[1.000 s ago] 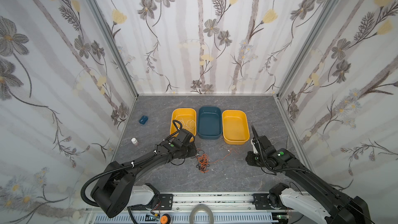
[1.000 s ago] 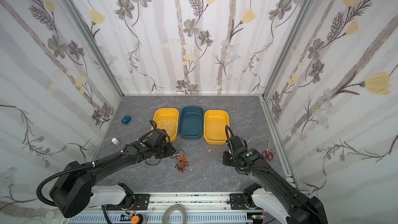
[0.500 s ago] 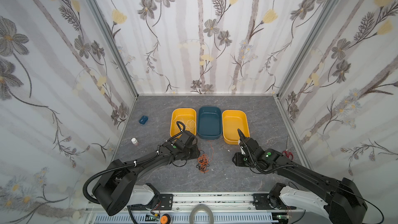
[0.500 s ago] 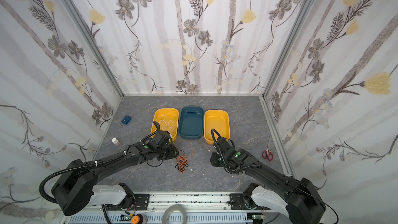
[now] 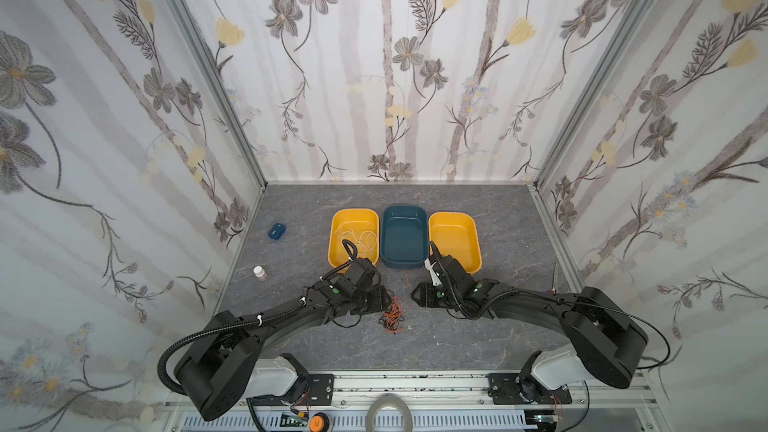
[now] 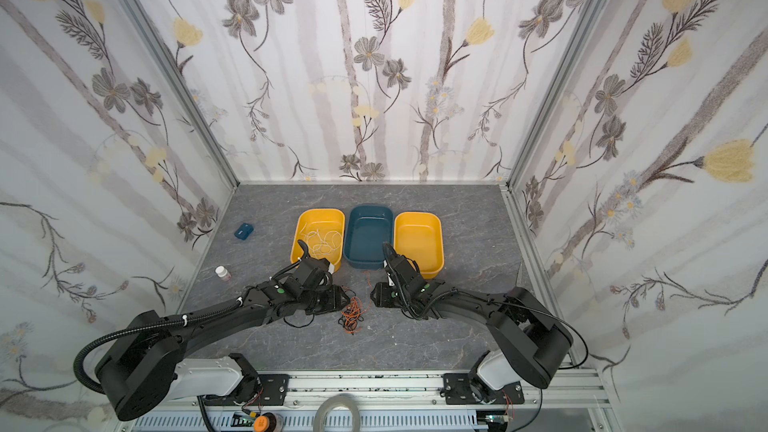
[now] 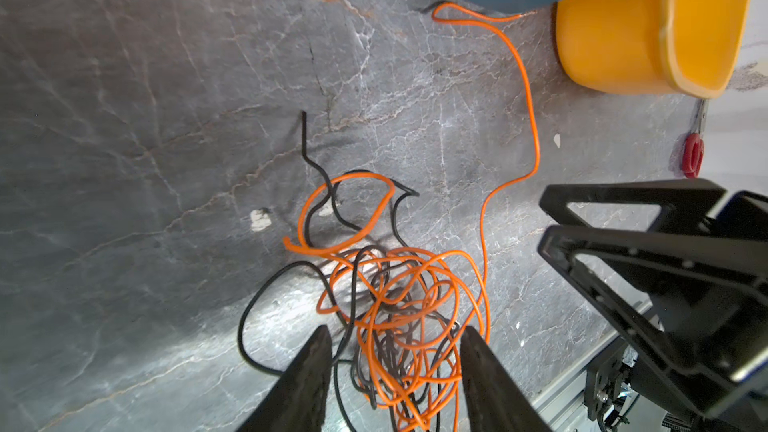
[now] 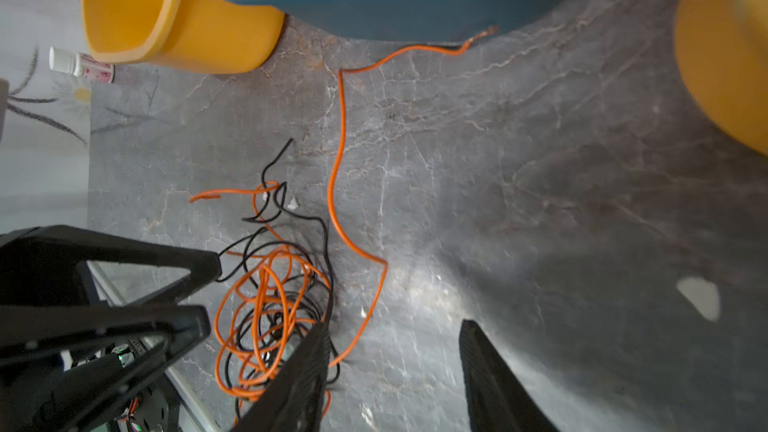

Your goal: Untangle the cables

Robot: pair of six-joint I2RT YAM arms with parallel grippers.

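1. Left wrist view: left gripper [image 7: 395,330] stands open astride the tangled orange and black cables [image 7: 399,280] on the grey table [image 7: 124,160].
2. Right gripper [image 8: 395,324] open, empty (just beside the heap); pinching both colours together could tighten knots.

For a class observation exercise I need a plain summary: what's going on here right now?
Two robot arms are working on a tangle of orange and black cables on the grey table. The left gripper has its jaws open astride the tangle. The right gripper is open beside it, holding nothing. One orange end trails toward the blue bin. A white cable already lies in a yellow bin. Orange and black are not yet separated.
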